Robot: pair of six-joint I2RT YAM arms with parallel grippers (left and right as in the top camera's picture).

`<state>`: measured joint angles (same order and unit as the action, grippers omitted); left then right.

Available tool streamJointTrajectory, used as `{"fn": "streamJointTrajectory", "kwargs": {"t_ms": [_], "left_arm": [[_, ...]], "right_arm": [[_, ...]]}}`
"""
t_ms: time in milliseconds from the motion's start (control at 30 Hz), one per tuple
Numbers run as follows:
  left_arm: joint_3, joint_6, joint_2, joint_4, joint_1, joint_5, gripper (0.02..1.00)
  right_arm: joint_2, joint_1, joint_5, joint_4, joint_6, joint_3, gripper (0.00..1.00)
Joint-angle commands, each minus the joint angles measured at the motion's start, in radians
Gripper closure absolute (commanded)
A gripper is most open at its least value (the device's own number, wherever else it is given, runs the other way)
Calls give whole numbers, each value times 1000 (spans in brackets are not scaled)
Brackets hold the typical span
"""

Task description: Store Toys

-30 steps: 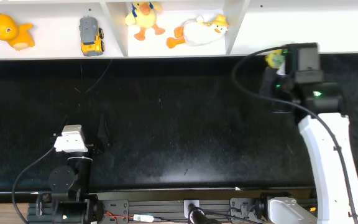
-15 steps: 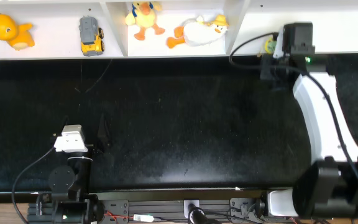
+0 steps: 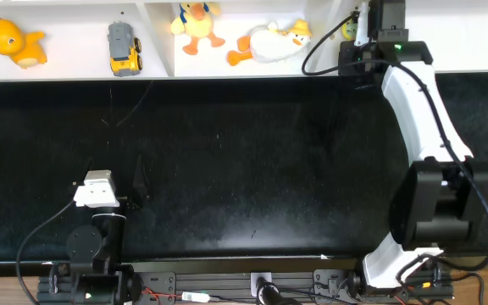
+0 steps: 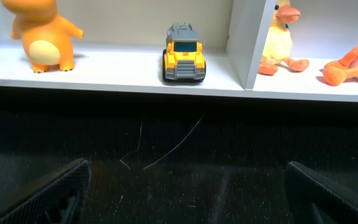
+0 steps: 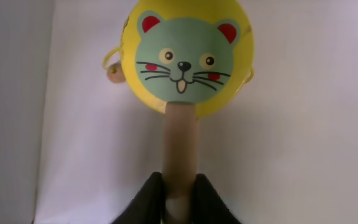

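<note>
Top view: the right arm's smooth white links stretched up to the white shelf [image 3: 244, 68]. Its right gripper [image 3: 369, 19] sat in the rightmost bay with a small yellow rattle drum [image 3: 346, 30].

Left wrist view: over the matte black mat [image 4: 179, 155], the left gripper [image 4: 185, 190] had its dark fingers [image 4: 48, 193] spread wide, grasping nothing — facing a boxy yellow truck [image 4: 184, 53].

Right wrist view: the right gripper was opening around the drum's round wooden handle [image 5: 180, 143] — its flat disc against smooth white board.
</note>
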<state>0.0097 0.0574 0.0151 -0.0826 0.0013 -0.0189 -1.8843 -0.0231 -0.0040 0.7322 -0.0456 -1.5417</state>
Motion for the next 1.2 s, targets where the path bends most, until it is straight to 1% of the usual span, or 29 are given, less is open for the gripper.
{"fn": "streamJointTrajectory", "kwargs": {"t_ms": [33,133,267,300,400,467,600,633,667,867,1000,1100,1133,1200], "left_arm": [[-2,18,-12,-2,-6,10,20],[-2,18,-12,-2,-6,10,23],[-2,18,-12,-2,-6,10,23],[-2,18,-12,-2,-6,10,20],[-2,18,-12,-2,-6,10,20],[-2,18,-12,-2,-6,10,20],[-2,18,-12,-2,-6,10,20],[-2,18,-12,-2,-6,10,20],[-2,18,-12,-2,-6,10,20],[-2,18,-12,-2,-6,10,20],[-2,18,-12,-2,-6,10,20],[-2,18,-12,-2,-6,10,20],[-2,18,-12,-2,-6,10,20],[-2,18,-12,-2,-6,10,20]], "right_arm": [[-2,-9,-22,-5,-3,-32,643],[22,-1,-22,28,-3,-32,614],[109,18,-21,108,-3,-23,608],[142,23,-21,126,-3,-11,584],[277,36,-21,164,-3,69,419],[370,38,-5,165,-3,147,305],[579,38,21,203,-3,341,163],[637,38,30,239,-3,392,62],[685,38,30,269,-3,432,5],[883,37,30,406,-3,591,7],[917,37,30,450,-3,629,3],[913,37,30,445,-3,637,5],[910,37,20,444,-3,638,5],[909,37,-32,402,-4,638,5]]}}
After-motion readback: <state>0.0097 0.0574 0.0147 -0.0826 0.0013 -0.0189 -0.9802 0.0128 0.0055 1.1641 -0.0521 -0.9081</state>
